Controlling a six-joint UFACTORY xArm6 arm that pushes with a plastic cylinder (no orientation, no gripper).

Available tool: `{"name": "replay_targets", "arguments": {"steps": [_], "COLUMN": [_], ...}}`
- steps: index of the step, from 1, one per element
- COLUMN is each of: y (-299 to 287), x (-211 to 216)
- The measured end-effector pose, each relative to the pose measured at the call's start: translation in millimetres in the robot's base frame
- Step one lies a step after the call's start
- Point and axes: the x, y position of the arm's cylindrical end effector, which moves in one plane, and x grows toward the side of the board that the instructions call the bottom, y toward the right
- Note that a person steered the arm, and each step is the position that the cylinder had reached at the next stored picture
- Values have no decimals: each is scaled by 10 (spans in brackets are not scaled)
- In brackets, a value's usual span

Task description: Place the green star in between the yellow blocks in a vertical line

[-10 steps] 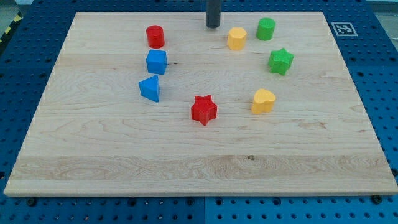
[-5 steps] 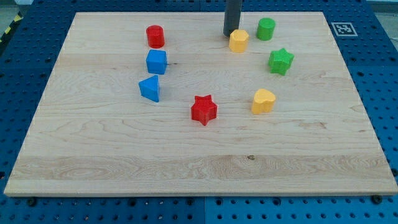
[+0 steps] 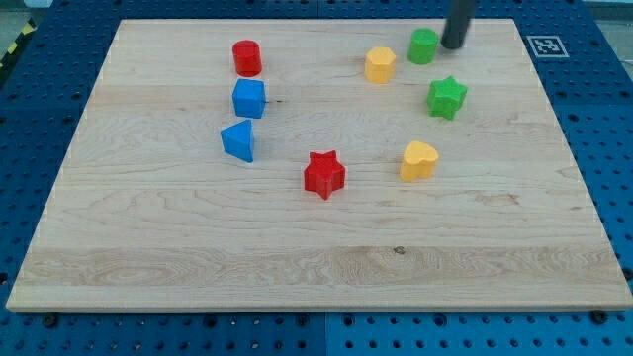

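The green star (image 3: 447,97) lies at the view's upper right. A yellow hexagon block (image 3: 379,64) lies up and left of it. A yellow heart block (image 3: 418,160) lies below it, slightly left. My tip (image 3: 454,44) is near the view's top right, just right of the green cylinder (image 3: 423,45) and above the green star, apart from the star.
A red cylinder (image 3: 247,57), a blue cube (image 3: 249,98) and a blue wedge-shaped block (image 3: 238,140) stand in a column at the left. A red star (image 3: 324,174) lies at the middle. The wooden board (image 3: 198,267) rests on a blue perforated table.
My tip has moved right along the top of the board, from left of the yellow hexagon, past it, to the right of the green cylinder. The yellow hexagon has shifted slightly right and toward the front; the other blocks have not visibly moved.
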Motion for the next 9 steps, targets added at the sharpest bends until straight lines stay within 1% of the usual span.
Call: {"name": "replay_targets", "arguments": {"steps": [1, 2, 4, 6, 9], "y": [299, 220, -129, -543, -819], "x": [520, 566, 881, 950, 1100]}}
